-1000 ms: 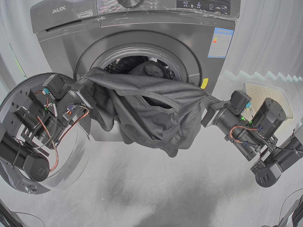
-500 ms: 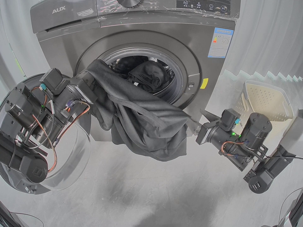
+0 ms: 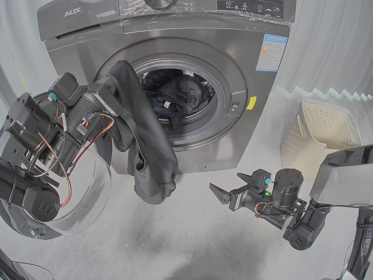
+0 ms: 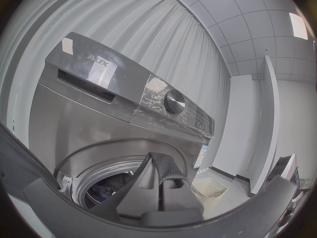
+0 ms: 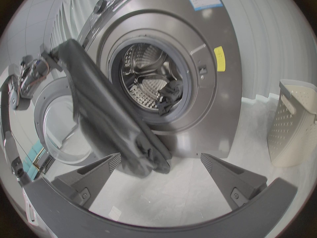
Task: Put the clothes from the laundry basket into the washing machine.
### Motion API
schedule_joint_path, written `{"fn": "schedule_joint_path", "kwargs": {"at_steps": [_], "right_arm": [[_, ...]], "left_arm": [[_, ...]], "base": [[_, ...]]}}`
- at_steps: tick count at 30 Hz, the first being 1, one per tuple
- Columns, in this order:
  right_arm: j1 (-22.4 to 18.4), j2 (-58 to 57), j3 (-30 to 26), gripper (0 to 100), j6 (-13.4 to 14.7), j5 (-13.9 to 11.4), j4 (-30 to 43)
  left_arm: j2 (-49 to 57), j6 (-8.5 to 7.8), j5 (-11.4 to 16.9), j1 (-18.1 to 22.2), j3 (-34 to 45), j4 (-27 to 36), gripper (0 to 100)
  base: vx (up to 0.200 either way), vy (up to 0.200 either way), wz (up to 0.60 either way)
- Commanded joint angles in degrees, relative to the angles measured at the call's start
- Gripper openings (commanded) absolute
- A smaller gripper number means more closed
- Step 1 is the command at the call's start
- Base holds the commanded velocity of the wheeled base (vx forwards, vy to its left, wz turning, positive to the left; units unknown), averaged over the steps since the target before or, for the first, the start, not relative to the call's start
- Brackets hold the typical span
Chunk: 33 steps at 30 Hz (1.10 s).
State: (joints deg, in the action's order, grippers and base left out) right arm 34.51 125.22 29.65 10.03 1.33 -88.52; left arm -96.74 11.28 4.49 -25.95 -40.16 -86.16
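Note:
A dark grey garment (image 3: 145,144) hangs from my left gripper (image 3: 112,83), which is shut on its top edge at the left rim of the washing machine (image 3: 202,47) opening. In the left wrist view the fingers (image 4: 145,185) pinch dark cloth (image 4: 163,164). The garment's lower end dangles in front of the machine, outside the drum. More dark clothes (image 3: 180,96) lie inside the drum. My right gripper (image 3: 225,180) is open and holds nothing, low over the floor in front of the machine; it faces the garment (image 5: 105,113) and the drum (image 5: 148,80).
The round door (image 3: 83,199) stands swung open at the left, under my left arm. A cream laundry basket (image 3: 311,148) stands on the floor to the right of the machine. Grey floor lies bare in front.
My right gripper has let go of the garment, opened, and dropped down and back from the machine. The garment swung down and now hangs from the left gripper alone, which rose slightly.

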Motion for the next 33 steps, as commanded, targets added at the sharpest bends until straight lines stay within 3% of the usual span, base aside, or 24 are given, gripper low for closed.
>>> {"fn": "schedule_joint_path", "kwargs": {"at_steps": [1,3,13,21,29,33], "right_arm": [[2.14,5.74,0.59,100,-0.01,-0.10,-0.17],[2.14,5.74,0.59,100,-0.01,-0.10,-0.17],[10.05,4.15,2.34,100,-0.10,-0.19,-0.17],[16.20,5.12,7.09,100,-0.10,-1.15,-0.08],[17.43,7.58,13.68,100,-0.45,-2.12,0.01],[16.73,11.27,20.27,100,-0.63,-2.03,0.27]], "left_arm": [[-0.46,-0.03,-0.71,-0.59,-0.71,0.12,0],[-0.46,-0.03,-0.71,-0.59,-0.71,0.12,0],[-1.69,-0.29,-2.29,-0.85,-2.56,1.26,0],[-2.66,-0.99,-2.38,-0.85,-2.56,1.35,0],[-3.45,-1.26,-3.61,-0.85,-3.17,1.44,0],[-3.71,-1.17,-3.61,-0.94,-3.35,1.44,0]], "base": [[0.000,0.000,0.00],[0.000,0.000,0.00],[0.000,0.000,0.00],[0.000,0.000,0.00],[0.000,0.000,0.00],[0.000,0.000,0.00]]}}
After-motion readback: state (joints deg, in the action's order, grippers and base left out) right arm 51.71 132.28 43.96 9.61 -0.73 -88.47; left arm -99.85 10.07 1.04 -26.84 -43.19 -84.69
